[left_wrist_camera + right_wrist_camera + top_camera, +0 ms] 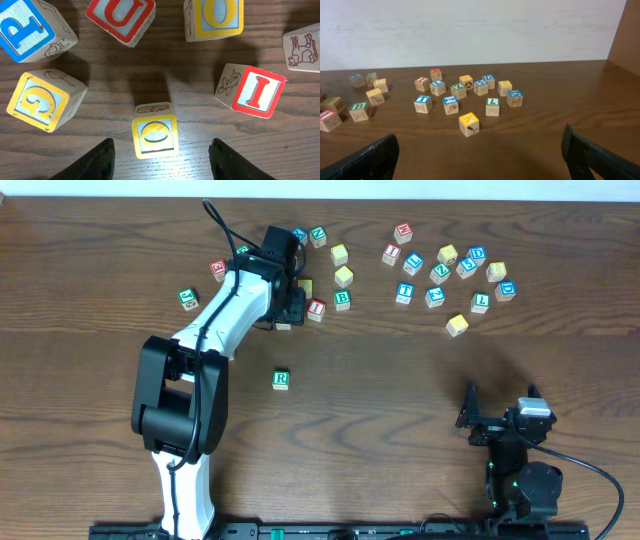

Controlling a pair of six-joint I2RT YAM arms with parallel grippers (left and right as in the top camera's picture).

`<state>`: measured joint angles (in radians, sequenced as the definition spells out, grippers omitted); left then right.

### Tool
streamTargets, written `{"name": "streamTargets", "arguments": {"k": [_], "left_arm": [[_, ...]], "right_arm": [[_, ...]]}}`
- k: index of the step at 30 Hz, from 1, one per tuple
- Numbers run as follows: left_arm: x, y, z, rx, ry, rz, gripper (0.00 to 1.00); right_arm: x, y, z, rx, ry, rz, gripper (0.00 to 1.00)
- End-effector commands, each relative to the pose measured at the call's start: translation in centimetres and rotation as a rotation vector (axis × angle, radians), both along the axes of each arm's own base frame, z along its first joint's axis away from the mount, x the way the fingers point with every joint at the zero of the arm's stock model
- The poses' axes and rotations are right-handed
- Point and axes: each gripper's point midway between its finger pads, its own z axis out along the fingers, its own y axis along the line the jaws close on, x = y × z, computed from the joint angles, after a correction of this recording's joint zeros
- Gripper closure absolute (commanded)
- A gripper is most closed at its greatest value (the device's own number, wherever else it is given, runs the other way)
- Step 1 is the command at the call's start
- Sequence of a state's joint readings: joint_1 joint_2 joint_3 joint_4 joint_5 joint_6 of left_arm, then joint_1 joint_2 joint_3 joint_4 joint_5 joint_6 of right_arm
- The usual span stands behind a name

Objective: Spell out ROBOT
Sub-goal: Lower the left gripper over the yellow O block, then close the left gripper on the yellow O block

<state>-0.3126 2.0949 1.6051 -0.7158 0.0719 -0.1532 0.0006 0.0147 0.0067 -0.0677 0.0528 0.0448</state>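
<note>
A green R block [281, 379] stands alone mid-table. My left gripper [289, 308] is open and low over the back-left cluster of letter blocks. In the left wrist view a yellow O block [155, 135] lies on the table just ahead of the open fingers [161, 148], centred between them and untouched. Around it are a second yellow O [215, 17], a red U [120, 17], a blue P [27, 30], a yellow G [42, 102] and a red I [255, 91]. A green B [342, 300] sits right of the red I [316, 309]. My right gripper [472, 420] is open and empty [480, 150].
Several more letter blocks lie scattered at the back right [440, 270]; the nearest is a yellow one [457, 325], also in the right wrist view [469, 124]. Two blocks [188, 298] sit left of the left arm. The wooden table [400, 390] runs to a pale wall.
</note>
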Motion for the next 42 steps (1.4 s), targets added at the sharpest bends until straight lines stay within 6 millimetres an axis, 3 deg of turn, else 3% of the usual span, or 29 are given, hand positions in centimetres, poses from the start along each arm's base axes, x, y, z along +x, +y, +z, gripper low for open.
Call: {"name": "streamTargets", "arguments": {"k": [1, 9, 19, 24, 36, 42], "left_arm": [[0.4, 0.2, -0.9, 0.019, 0.01, 0.01, 0.41], [0.0, 0.3, -2.6, 0.03, 0.048, 0.009, 0.41], [0.0, 0.3, -2.7, 0.031, 0.049, 0.009, 0.41], [0.0, 0.3, -2.7, 0.031, 0.048, 0.009, 0.53], [0.0, 0.3, -2.7, 0.031, 0.048, 0.008, 0.53], [0.0, 0.3, -2.7, 0.031, 0.048, 0.008, 0.6]], "right_arm": [[0.0, -0.1, 0.0, 0.01, -0.002, -0.009, 0.01], [0.0, -0.1, 0.0, 0.01, -0.002, -0.009, 0.01], [0.0, -0.1, 0.0, 0.01, -0.002, -0.008, 0.01], [0.0, -0.1, 0.0, 0.01, -0.002, -0.009, 0.01], [0.0, -0.1, 0.0, 0.01, -0.002, -0.009, 0.01], [0.0, -0.1, 0.0, 0.01, -0.002, -0.009, 0.01]]}}
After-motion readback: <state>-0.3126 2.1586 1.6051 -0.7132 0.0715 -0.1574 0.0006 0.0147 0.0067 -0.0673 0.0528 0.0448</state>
